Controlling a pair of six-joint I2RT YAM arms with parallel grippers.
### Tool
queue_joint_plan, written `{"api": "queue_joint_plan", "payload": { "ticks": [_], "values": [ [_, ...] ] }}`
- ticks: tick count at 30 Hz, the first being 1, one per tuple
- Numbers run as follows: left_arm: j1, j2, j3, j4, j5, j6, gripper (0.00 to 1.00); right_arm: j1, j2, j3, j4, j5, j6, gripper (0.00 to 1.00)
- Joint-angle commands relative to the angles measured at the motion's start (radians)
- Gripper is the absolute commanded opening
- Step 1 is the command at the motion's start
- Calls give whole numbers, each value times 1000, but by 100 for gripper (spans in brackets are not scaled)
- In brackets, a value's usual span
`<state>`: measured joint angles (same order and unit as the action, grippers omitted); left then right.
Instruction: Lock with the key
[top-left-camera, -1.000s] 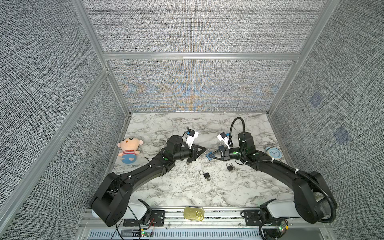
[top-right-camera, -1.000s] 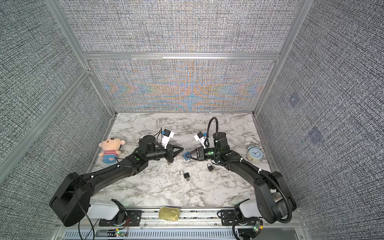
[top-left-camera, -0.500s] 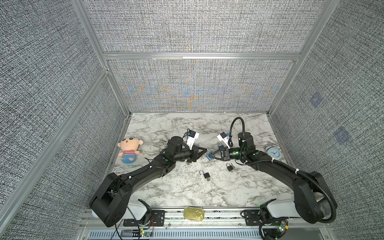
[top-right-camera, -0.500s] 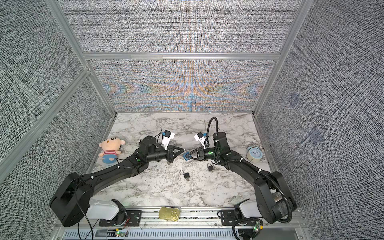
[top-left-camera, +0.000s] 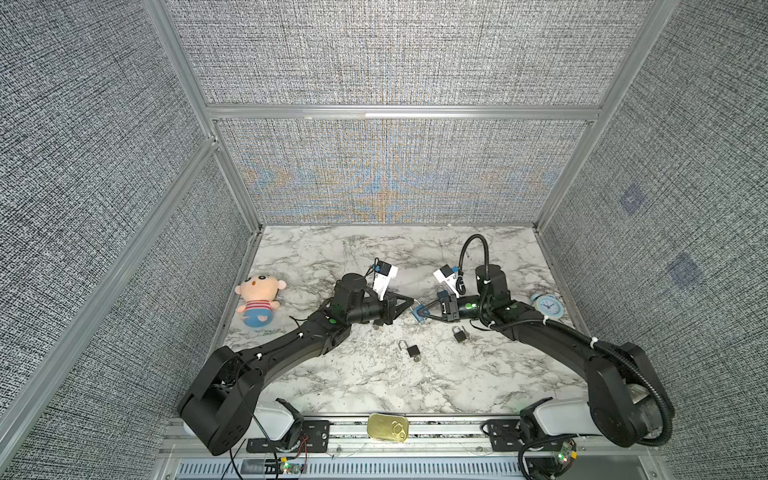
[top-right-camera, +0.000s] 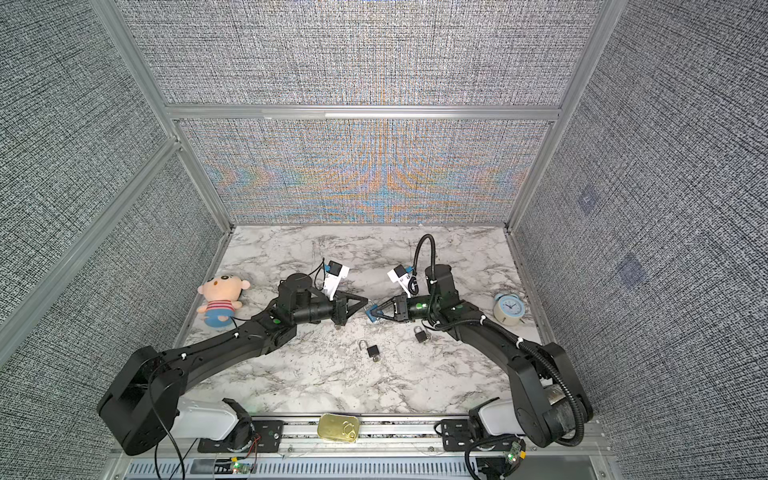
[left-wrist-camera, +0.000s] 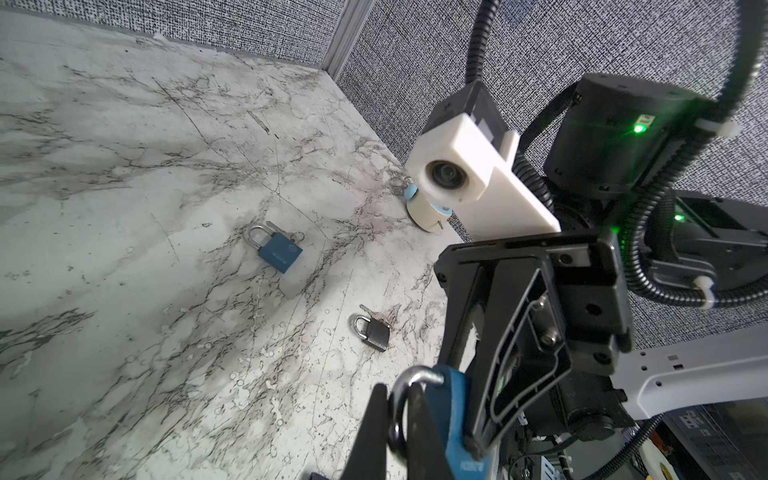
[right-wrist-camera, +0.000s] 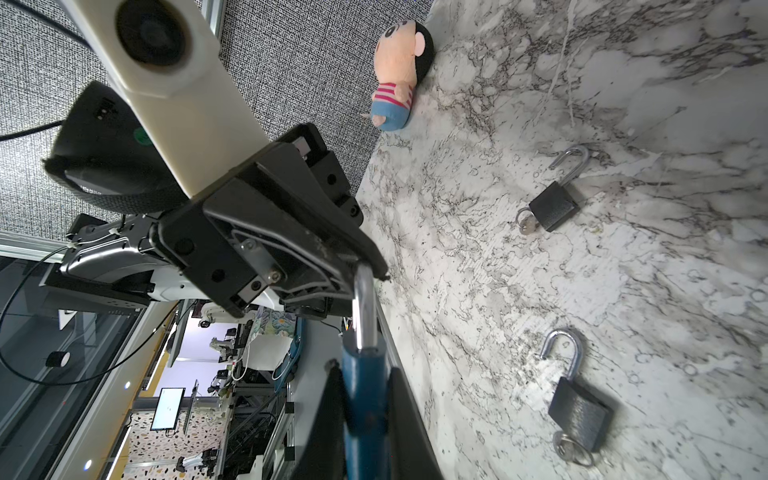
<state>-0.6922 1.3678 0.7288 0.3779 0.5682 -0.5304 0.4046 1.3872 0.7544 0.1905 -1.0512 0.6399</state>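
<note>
Marble counter (top-left-camera: 332, 257) spans the gray-walled cell (top-left-camera: 395, 62); left claw (top-left-camera: 410, 309) clenches the shackle (right-wrist-camera: 364, 299) of a blue padlock (right-wrist-camera: 362, 403) held above mid-counter, its long axis running left-right, shackle pointing left; right claw (top-left-camera: 422, 316) clamps the padlock's body.

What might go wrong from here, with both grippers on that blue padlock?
1. The left gripper pinches only the thin shackle while the right gripper clamps the body of the blue padlock; a skewed push could twist it loose.
2. If it drops, it may hit the open black padlock lying nearby on the marble table.
</note>
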Motion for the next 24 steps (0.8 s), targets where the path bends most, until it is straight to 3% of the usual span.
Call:
{"api": "queue_joint_plan", "payload": {
  "ticks": [1, 3, 8, 12, 24],
  "values": [
    [-16, -5, 2, -8, 213, 2, 1, -2, 1, 3, 124, 153, -5, 0],
    [2, 1, -1, 11, 222, -18, 6, -2, 1, -6, 137, 148, 1, 0],
    [92, 18, -44, 169, 305, -141, 29, -2, 7, -25, 172, 131, 15, 0],
    [165, 26, -92, 349, 364, -264, 33, -3, 16, -33, 197, 122, 24, 0],
    [175, 111, -8, 306, 357, -220, 34, -1, 29, -50, 266, 70, 64, 0]
  ]
}}
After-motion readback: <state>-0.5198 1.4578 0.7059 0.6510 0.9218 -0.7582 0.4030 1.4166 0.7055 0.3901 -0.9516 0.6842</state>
